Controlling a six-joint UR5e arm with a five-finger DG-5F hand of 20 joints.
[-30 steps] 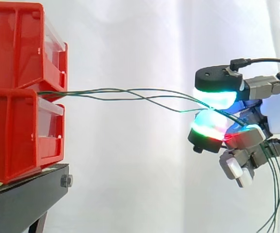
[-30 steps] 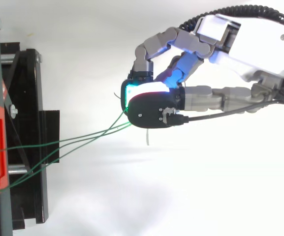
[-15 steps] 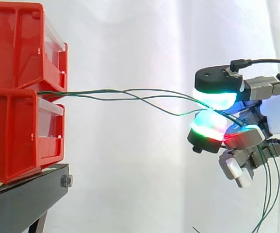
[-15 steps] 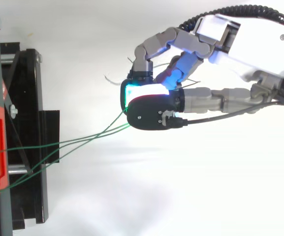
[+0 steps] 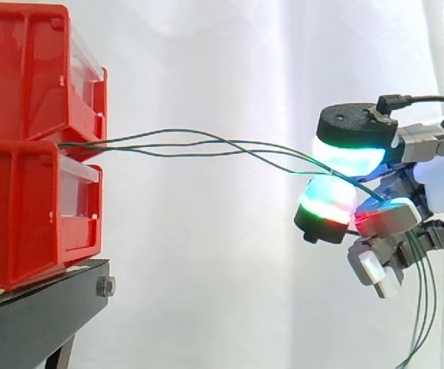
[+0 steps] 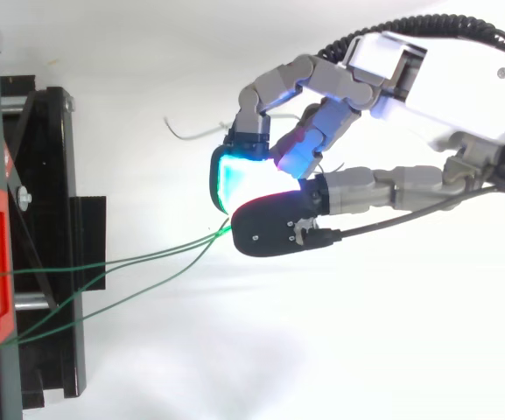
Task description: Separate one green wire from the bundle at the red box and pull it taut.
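The hand loosely pinches the green wires between its glowing pads, well apart from the red box. We see that the upper pad has shifted, and the wires now bow higher and fan apart. We judge none singled out or taut yet.

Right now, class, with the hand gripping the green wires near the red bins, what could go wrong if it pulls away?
1. Several green wires run together between the hand's fingertips, so pulling may tighten the whole bundle, not one.
2. The wires cross midway, so they could snag.
3. A hard pull might shift the stacked red bins.
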